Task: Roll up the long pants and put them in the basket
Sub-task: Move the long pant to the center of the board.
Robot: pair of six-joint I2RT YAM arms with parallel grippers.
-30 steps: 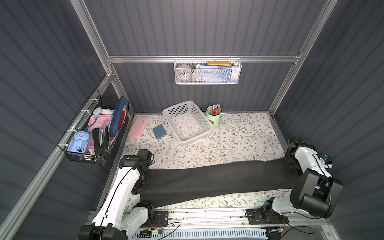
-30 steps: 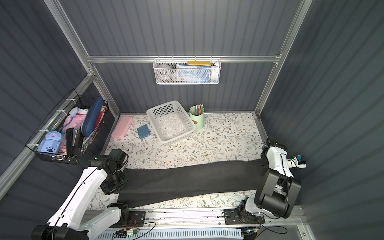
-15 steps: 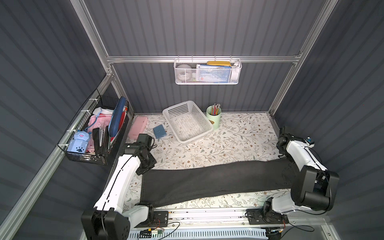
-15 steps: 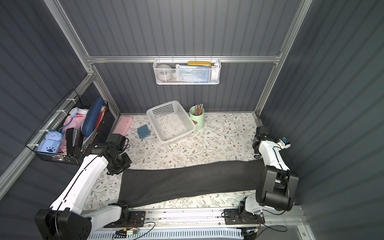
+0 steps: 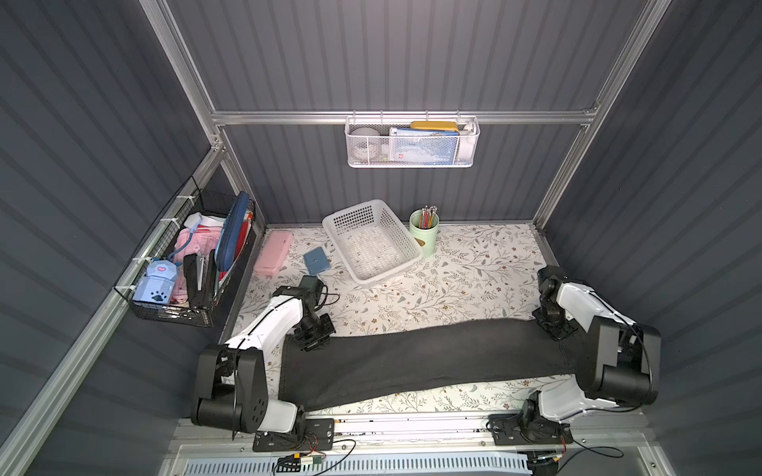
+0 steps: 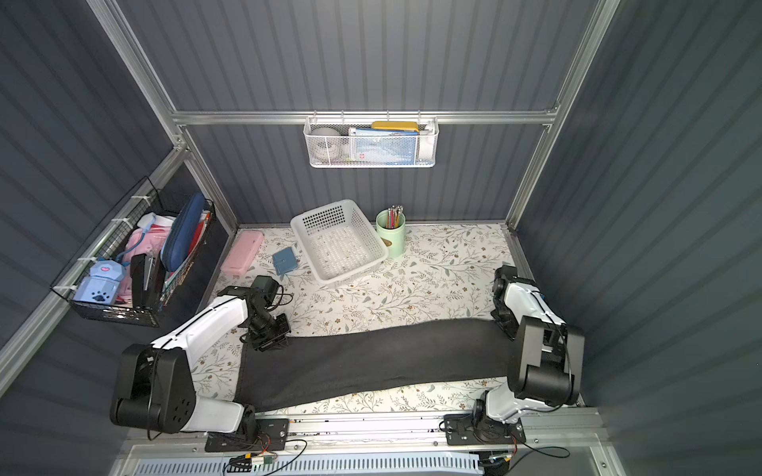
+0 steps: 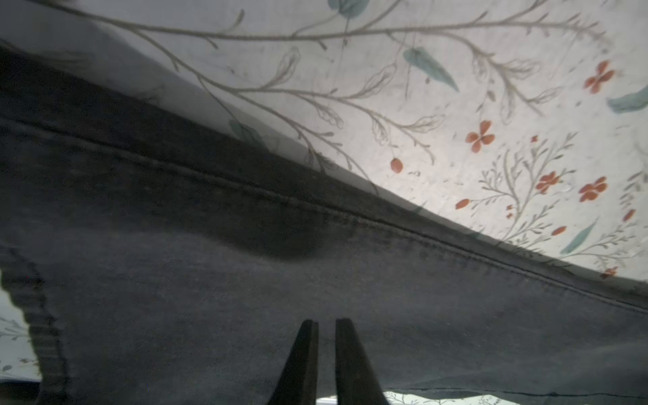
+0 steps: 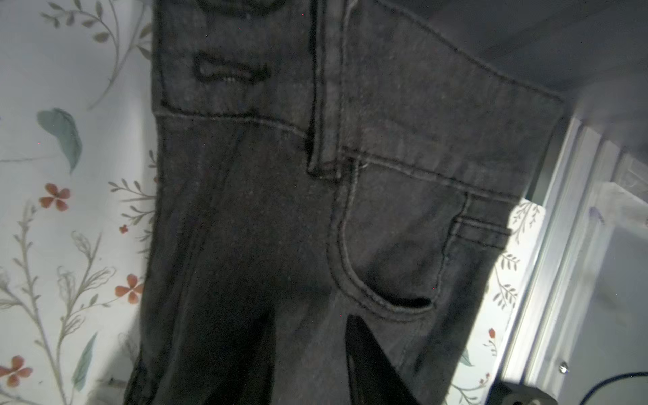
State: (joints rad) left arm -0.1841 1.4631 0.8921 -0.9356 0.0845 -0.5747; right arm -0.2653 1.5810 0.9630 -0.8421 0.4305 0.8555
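Left gripper (image 5: 314, 336): jaws narrow. The wrist view shows only a slit between the fingers, with the tips down on dark denim just inside a stitched hem. I cannot tell whether a fold is pinched in that slit.

Right gripper (image 5: 554, 325): one finger shows plainly in its wrist view, but the other merges with the dark cloth. The jaws look part-way apart over the front pocket and waistband. I cannot tell whether they hold anything.

The long pants (image 5: 433, 356) lie flat as one dark band, apparently folded lengthwise, on the near half of the table (image 5: 462, 276). The long axis runs from 9 o'clock to 3 o'clock, hems at 9 and waist at 3. The left gripper sits at the 12 o'clock corner of the hem end, the right gripper at the 12 o'clock corner of the waist end. From the left jaws the whole garment stretches toward 3 o'clock; from the right jaws, toward 9.

Judgement: no turn of a roll is made yet. A roll must travel along that axis, so it starts at one end, and each arm is nearest its own end.

Surroundings: white basket (image 5: 371, 249), green pen cup (image 5: 424, 241), blue pouch (image 5: 316, 261) and pink case (image 5: 273, 253) all sit toward 12 o'clock, well apart from the denim. Nothing lies on the band. The right arm (image 5: 618, 362) hangs its elbow over the waist end near 4 o'clock, which may get in the way there.
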